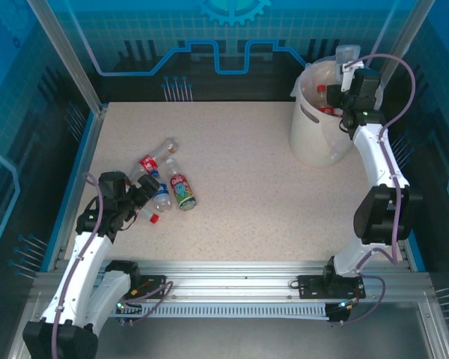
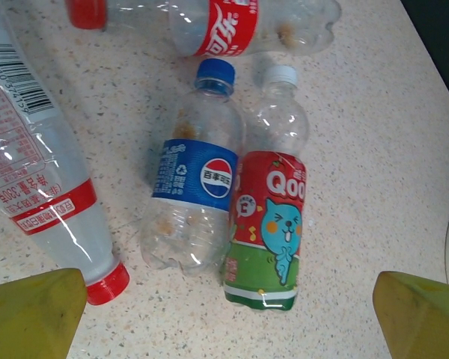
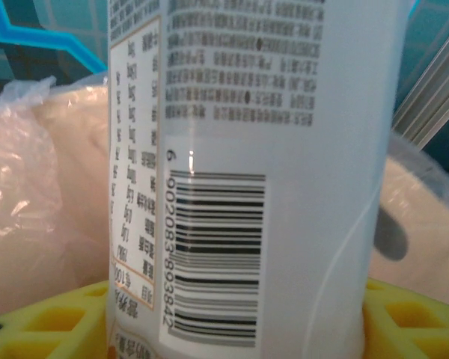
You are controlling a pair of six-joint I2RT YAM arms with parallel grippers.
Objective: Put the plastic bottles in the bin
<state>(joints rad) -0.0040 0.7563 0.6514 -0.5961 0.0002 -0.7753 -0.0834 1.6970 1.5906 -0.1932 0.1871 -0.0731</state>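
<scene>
Over the far right corner of the speckled table, the right gripper is clamping a pale-labelled clear plastic bottle above the tall round white plastic bin. It is probably holding it there so that letting go drops it straight inside. A red-capped bottle is already lying in the bin.

Near the left edge, the left gripper is hanging with its jaws spread wide over four bottles lying flat on the table. It seems to be lining up a pick.

The right wrist view is giving the held bottle's barcode, the yellow finger pads pressing against it, and the bin's clear bag liner behind. The top view is too coarse for these details.

The left wrist view is separating the cluster. A blue-capped Pepsi bottle is touching a colourful Qoo-labelled bottle. A red-labelled cola bottle is lying beyond their caps. A red-capped, red-banded clear bottle is lying to one side.
</scene>
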